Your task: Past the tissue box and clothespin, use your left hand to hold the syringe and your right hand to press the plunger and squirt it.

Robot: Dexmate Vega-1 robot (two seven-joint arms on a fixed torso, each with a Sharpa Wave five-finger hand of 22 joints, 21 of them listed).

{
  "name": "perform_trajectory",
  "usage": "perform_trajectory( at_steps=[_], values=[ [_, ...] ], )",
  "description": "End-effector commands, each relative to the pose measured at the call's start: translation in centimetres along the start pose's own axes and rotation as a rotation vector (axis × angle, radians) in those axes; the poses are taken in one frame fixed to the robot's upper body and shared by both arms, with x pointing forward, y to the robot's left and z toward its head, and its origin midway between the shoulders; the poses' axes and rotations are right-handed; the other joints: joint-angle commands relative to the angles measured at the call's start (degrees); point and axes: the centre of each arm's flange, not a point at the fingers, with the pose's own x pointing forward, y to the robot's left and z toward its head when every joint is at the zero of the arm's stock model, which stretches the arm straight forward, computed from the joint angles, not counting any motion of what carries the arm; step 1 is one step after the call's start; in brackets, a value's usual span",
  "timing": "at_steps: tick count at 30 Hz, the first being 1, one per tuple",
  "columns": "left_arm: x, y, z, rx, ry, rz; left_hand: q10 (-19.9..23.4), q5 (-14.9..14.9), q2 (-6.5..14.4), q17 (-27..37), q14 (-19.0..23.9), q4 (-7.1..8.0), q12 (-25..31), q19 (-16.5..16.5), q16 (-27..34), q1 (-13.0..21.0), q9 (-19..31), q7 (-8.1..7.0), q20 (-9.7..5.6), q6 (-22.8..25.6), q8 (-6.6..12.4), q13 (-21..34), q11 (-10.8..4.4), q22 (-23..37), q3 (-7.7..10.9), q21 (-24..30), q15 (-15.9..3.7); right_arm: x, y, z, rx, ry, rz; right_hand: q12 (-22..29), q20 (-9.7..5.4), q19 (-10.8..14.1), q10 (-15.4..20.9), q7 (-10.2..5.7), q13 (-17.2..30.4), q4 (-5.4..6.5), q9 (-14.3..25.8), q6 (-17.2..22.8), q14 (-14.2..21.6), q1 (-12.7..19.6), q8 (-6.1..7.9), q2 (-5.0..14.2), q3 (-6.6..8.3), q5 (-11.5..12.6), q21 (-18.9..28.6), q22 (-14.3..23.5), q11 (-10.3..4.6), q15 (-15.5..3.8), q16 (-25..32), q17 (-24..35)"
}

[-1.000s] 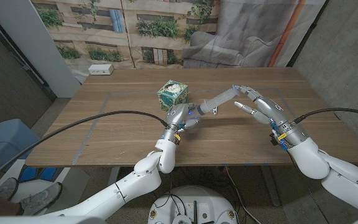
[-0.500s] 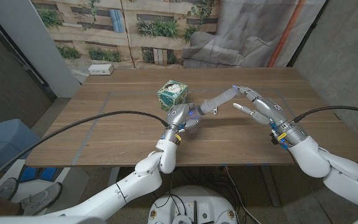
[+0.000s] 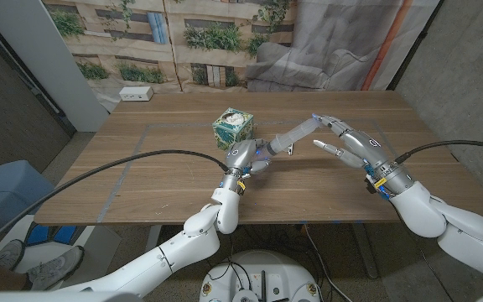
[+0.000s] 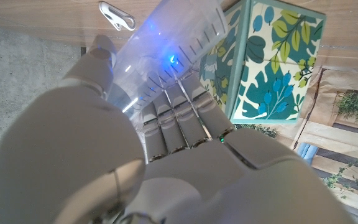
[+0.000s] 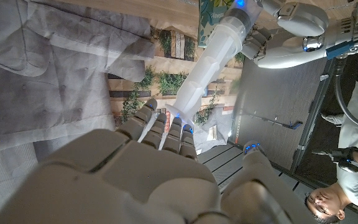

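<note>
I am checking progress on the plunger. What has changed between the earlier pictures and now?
Almost nothing. The right hand has crept slightly toward the left hand, fingers still at the plunger end of the syringe. The left hand still holds the barrel. Tissue box and clothespin stayed put.

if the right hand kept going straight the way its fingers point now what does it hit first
Most likely the plunger end of the syringe: the right hand has its fingers at that end already, and the left hand grips the barrel. Actual contact is unclear.

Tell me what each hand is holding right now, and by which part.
The left hand grips the syringe around its barrel. The right hand holds nothing; its fingers are at the plunger end.
</note>
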Motion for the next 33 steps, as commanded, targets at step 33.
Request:
perform_trajectory(
  at_steps=[33],
  values=[
    [0.3,0.5,1.3,-0.013,-0.029,0.011,2.2,0.3,10.0,0.1,0.3,6.8,0.1,1.5,0.2,-9.2,0.3,0.31,-2.74,3.1,0.38,0.1,-2.55,0.2,8.42,0.2,-5.1,1.0,1.0,-0.3,0.039,-0.034,0.083,0.1,-1.36,0.1,2.0,0.4,0.2,1.22,0.2,1.7,1.0,-1.4,0.08,2.44,0.53,0.0,0.0,0.2,0.54,-2.26,0.1,0.1]
  ],
)
